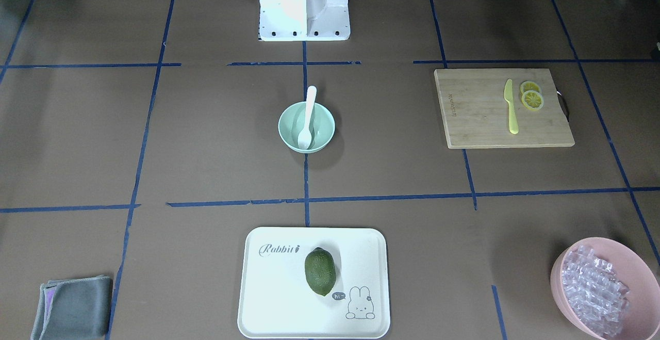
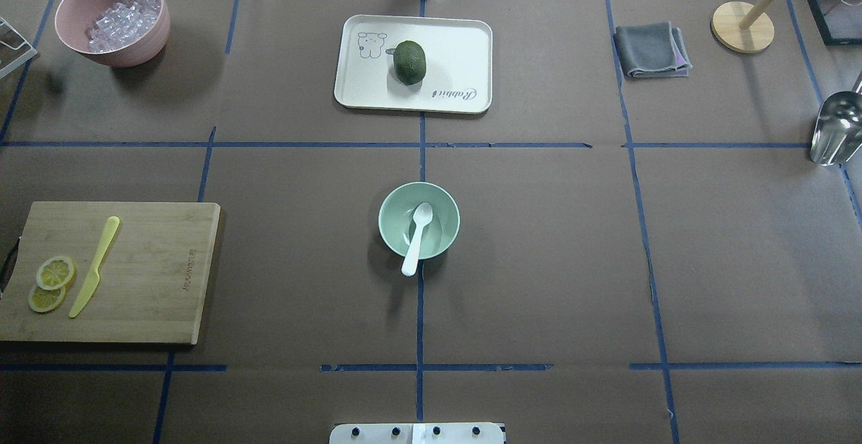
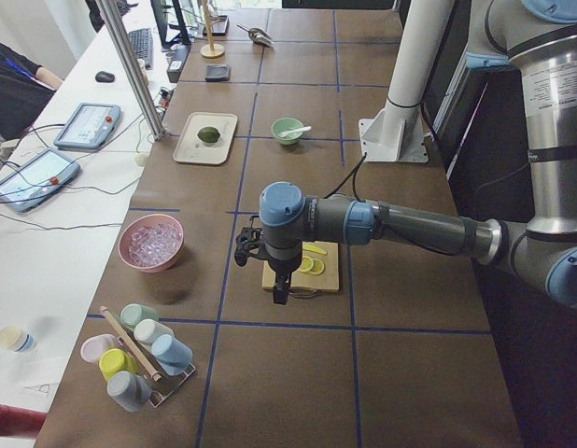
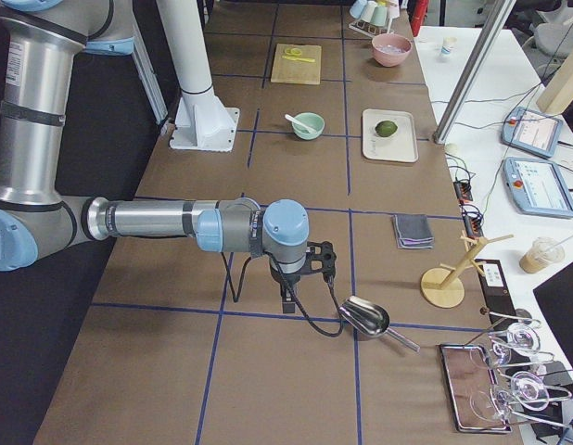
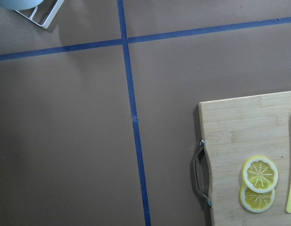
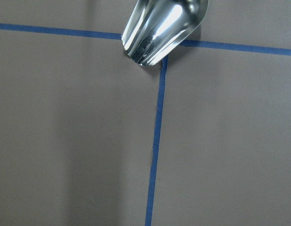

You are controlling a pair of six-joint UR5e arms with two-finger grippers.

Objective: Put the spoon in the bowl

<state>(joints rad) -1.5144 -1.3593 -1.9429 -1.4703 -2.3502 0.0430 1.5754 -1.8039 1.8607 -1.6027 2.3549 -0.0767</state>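
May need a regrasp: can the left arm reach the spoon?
Probably yes: the spoon sticks its handle over the bowl rim on the robot's side, with nothing between it and the left gripper.

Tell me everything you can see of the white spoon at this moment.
The spoon is small and white and looks like plastic, with an oval scoop and a flat, straight handle. It lies tilted in the mint-green bowl. The scoop is down on the glossy inside, and the handle leans on the rim and juts out past it on the robot's side. Only the bowl touches it.
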